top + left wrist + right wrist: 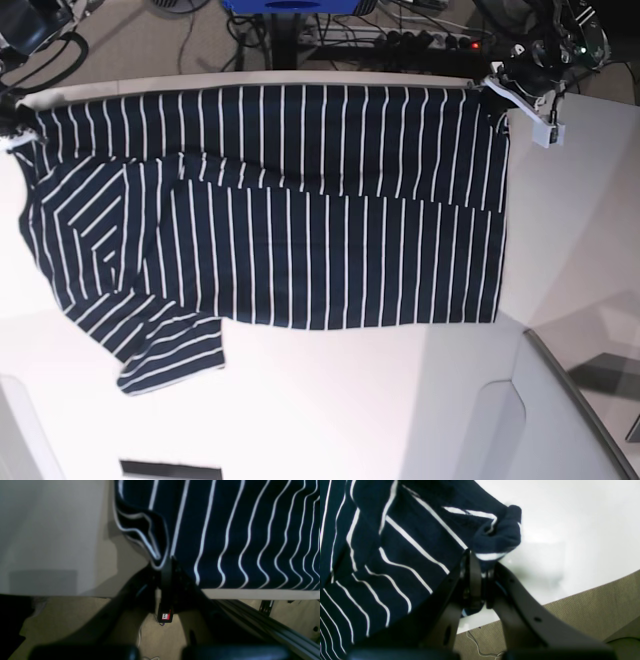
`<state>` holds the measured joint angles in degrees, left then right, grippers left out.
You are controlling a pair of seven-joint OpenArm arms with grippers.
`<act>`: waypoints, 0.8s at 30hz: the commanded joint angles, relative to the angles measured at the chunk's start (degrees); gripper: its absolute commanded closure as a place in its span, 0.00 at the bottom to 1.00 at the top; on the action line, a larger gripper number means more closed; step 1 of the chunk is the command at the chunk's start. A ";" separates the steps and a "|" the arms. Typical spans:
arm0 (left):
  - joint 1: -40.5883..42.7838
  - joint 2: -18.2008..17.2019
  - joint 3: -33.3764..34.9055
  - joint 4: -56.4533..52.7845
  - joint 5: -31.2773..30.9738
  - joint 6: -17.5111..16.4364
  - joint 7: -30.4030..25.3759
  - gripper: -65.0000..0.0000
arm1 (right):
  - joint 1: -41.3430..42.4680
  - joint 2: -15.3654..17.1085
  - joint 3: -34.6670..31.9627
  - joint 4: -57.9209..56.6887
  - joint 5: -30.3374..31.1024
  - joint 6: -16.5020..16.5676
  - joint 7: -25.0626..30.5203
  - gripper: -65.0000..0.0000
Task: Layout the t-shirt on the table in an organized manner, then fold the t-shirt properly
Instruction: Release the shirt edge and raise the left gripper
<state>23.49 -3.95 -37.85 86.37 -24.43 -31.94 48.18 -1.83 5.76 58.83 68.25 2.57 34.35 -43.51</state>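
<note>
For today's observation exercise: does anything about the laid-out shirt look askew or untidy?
Yes. The dark navy white-striped fabric t-shirt lies mostly flat on the smooth white table, but one sleeve sticks out crumpled at an angle.

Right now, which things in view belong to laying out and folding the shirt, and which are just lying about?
Belonging to the job:
- t-shirt, spread out
- table
- left hand, shut on a shirt corner
- right hand, shut on bunched fabric

Just lying about:
- cables on the floor beyond the table
</note>
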 commanded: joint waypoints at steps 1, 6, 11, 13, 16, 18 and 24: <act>0.03 -0.58 -0.35 0.71 -0.67 -0.28 -0.76 1.00 | 0.02 0.61 0.12 0.81 -0.15 0.07 -0.32 0.99; -0.14 -0.67 -0.35 0.71 -0.67 -0.28 -0.76 1.00 | -0.07 0.61 0.29 0.81 -0.15 0.07 -0.41 0.99; -0.14 -0.67 -0.35 0.71 -0.67 -0.28 -0.76 1.00 | -0.15 0.44 0.29 0.81 -0.15 0.07 -0.41 1.00; 0.03 -0.67 -0.35 0.71 -0.67 -0.28 -0.76 1.00 | -0.15 0.44 0.29 0.81 -0.15 0.07 -0.41 1.00; 0.12 -0.67 -0.35 0.71 -0.67 -0.28 -0.76 1.00 | -0.15 0.44 0.29 0.81 -0.15 -0.11 -0.41 0.99; 0.03 -0.67 -0.35 0.71 -0.67 -0.28 -0.76 1.00 | -0.15 0.44 0.29 0.81 -0.15 -0.19 -0.41 0.99; 0.21 -0.93 -0.35 0.71 -0.67 -0.28 -0.67 1.00 | -0.07 0.44 0.38 0.81 -0.15 -0.19 -0.49 0.67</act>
<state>23.33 -4.05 -37.85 86.37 -24.45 -31.94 48.18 -1.96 5.65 59.05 68.27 2.57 33.95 -43.44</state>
